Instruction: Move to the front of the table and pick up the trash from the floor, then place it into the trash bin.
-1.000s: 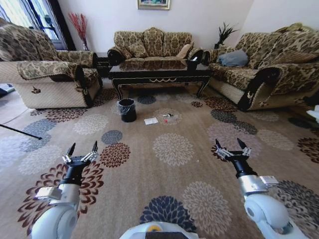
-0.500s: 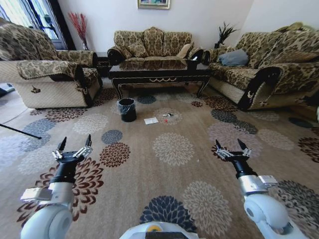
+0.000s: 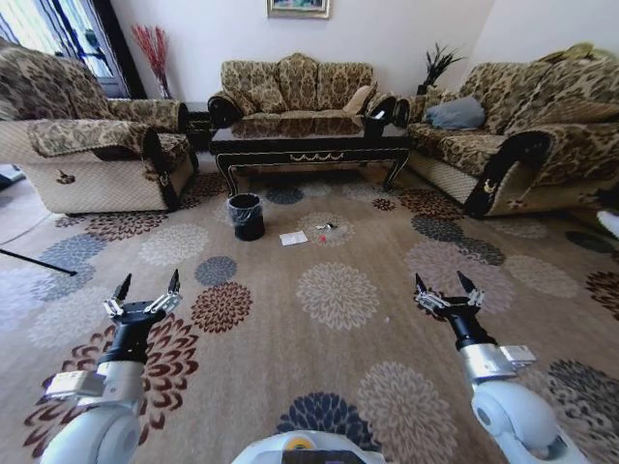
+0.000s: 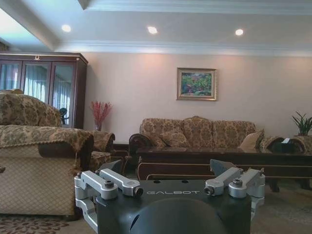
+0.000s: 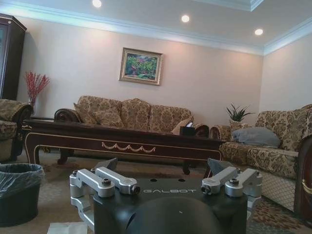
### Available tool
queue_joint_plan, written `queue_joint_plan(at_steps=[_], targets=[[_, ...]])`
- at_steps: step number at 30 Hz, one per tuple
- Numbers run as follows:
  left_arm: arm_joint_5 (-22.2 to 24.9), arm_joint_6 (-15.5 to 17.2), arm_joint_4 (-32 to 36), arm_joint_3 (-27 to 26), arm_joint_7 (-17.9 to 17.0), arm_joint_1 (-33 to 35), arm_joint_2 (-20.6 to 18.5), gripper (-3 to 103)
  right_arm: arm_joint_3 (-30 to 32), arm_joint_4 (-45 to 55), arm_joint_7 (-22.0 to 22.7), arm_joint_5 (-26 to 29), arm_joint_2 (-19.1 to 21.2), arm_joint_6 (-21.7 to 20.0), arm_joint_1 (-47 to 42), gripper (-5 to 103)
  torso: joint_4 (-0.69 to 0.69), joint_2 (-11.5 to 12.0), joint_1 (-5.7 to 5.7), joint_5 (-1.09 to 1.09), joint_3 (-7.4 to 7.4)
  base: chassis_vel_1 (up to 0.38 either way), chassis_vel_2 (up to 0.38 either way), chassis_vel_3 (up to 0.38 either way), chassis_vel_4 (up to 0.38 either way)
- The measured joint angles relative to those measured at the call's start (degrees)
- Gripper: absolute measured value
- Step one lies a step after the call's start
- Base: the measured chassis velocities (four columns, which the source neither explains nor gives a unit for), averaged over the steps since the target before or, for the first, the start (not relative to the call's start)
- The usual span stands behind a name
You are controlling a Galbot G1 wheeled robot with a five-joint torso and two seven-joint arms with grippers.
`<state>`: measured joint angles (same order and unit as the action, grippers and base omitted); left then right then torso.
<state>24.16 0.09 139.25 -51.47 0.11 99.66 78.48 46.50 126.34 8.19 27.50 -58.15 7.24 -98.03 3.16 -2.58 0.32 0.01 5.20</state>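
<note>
Trash: flat white paper sheet (image 3: 293, 237) on the patterned carpet (image 3: 338, 338), centre of the head view, upper half, with tiny red and dark scraps (image 3: 326, 228) just beside it toward the right. Just left of the sheet, the black lined trash bin (image 3: 246, 215); behind both, the dark coffee table (image 3: 309, 145) with gold scrollwork on its front rail. All of it well apart from the robot.

Left gripper (image 3: 145, 290) at lower left of the head view, fingers spread wide, empty. Right gripper (image 3: 445, 288) at lower right, likewise spread and empty. Both held well above the carpet.

Likely trouble from here: driving too far and running over or scattering the sheet and scraps; clipping the light bin or the table's carved legs. Flat paper on carpet pile, probably hard to get fingertips under; scraps possibly too small to pinch, and easily lost against the busy flower pattern.

Readable writing: "GALBOT" on each gripper body in the wrist views. Nothing legible on the bin, the sheet or the framed picture (image 4: 196, 84).
</note>
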Motion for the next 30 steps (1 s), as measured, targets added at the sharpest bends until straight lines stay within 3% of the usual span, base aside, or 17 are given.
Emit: queue_joint_plan(at_steps=[30], targets=[[-2.25,-0.54,-0.25,0.39,0.76,0.91,0.72,100,-0.69,-1.05,0.02,-0.63,-1.07,0.8,0.16,100,0.0,-0.12,0.02,-0.02,0.1,-0.339,0.334,0.337,-0.335]])
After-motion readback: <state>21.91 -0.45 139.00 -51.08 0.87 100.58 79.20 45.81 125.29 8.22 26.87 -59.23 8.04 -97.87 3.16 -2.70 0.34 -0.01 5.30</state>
